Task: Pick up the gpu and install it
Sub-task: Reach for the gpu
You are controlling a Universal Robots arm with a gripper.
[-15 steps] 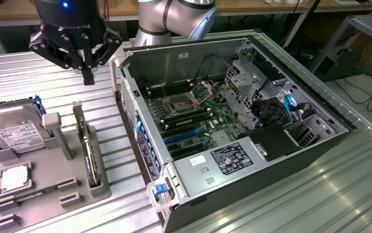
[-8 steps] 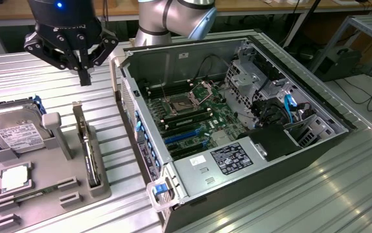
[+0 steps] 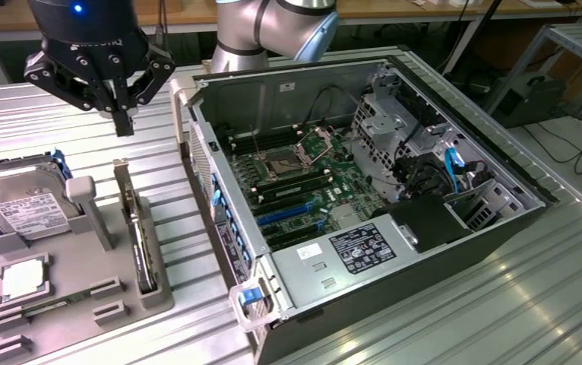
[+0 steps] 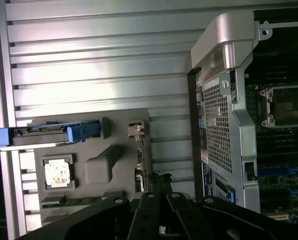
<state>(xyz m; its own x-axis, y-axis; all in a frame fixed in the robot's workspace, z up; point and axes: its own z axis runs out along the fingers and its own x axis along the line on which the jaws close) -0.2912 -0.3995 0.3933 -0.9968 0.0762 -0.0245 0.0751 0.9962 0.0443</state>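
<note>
Currently in approach step, poised with black gripper [image 3: 121, 114] clenched empty over thin flat black silvery-bracketed gpu [image 3: 141, 243] in grey holder [image 3: 68, 304].

Table [image 3: 494, 304]: ribbed, silvery metal slats running lengthwise, bright glare on the stretch nearest the camera. Bare slats show on every side of the fingers [image 3: 124, 118].

Two things rest directly on it:
- Grey moulded holder tray [image 3: 58, 323], flat on the slats, below the fingers. Most of it spreads to the exterior view's left of them and toward the camera.
- Open computer case [image 3: 194, 152], lying on its side, open face up, to the exterior view's right of the fingers. Its perforated rear wall is the side nearest them.

Tray and case lie close, apart; a narrow strip of slats shows between, roughly under the fingers' line.
</note>
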